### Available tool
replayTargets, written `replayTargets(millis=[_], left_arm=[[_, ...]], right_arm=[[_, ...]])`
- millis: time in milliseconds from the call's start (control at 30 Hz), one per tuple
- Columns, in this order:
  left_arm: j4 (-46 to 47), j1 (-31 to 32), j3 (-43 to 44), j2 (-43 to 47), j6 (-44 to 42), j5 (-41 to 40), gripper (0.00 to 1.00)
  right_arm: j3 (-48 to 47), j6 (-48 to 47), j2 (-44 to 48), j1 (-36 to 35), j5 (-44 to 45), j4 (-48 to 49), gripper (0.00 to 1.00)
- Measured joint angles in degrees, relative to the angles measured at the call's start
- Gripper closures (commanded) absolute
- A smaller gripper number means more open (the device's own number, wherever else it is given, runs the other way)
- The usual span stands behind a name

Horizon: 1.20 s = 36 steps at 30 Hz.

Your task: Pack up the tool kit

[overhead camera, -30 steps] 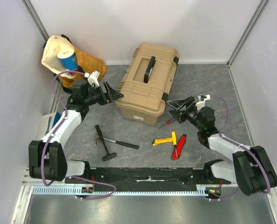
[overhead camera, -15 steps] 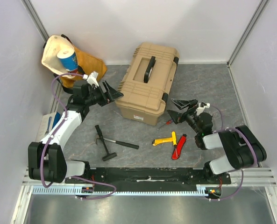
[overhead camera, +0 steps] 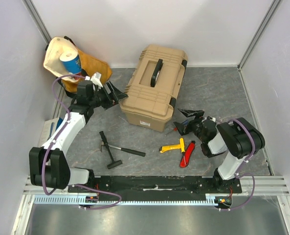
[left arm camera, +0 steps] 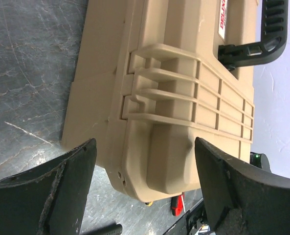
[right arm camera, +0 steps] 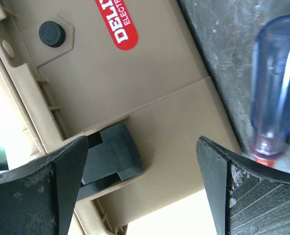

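Hammer (overhead camera: 110,151), yellow-handled tool (overhead camera: 172,147) and red knife (overhead camera: 187,154) lie before the closed toolbox (overhead camera: 154,88).

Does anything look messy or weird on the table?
Nothing looks broken or spilled. The toolbox sits crooked with its lid shut, while the hammer, yellow-handled tool, red knife and screwdriver lie loose on the table in front of it, not packed yet.

Table (overhead camera: 218,93): grey, marbled
Back: toolbox (overhead camera: 145,100) — closed; bag (overhead camera: 83,66) in left corner
Middle: screwdriver (right arm camera: 277,78) by toolbox
Front: hammer (overhead camera: 116,149), yellow tool (overhead camera: 174,147) — knife (overhead camera: 187,154) beside it
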State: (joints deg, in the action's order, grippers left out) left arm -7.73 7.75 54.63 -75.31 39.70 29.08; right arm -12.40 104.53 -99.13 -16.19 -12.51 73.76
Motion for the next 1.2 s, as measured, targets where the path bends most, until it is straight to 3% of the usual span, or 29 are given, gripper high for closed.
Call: replayTargets(millis=[433, 733, 933, 1200], left_arm=[[3.08, 0.0, 2.23, -3.69, 1.79, 1.14, 0.16], [5.62, 0.07, 2.21, -5.07, 4.04, 2.05, 0.21], [7.78, 0.48, 2.21, -6.73, 4.31, 1.18, 0.27], [8.68, 1.25, 2.69, -7.58, 4.26, 1.22, 0.27]], right_arm=[[-6.47, 4.63, -1.95, -3.63, 3.02, 0.07, 0.02], [-7.61, 9.42, -2.08, -8.9, 11.1, -1.84, 0.03], [-7.61, 10.25, -1.27, -10.23, 14.97, -1.64, 0.32], [-7.39, 11.02, -0.22, -10.27, 17.92, -3.65, 0.48]])
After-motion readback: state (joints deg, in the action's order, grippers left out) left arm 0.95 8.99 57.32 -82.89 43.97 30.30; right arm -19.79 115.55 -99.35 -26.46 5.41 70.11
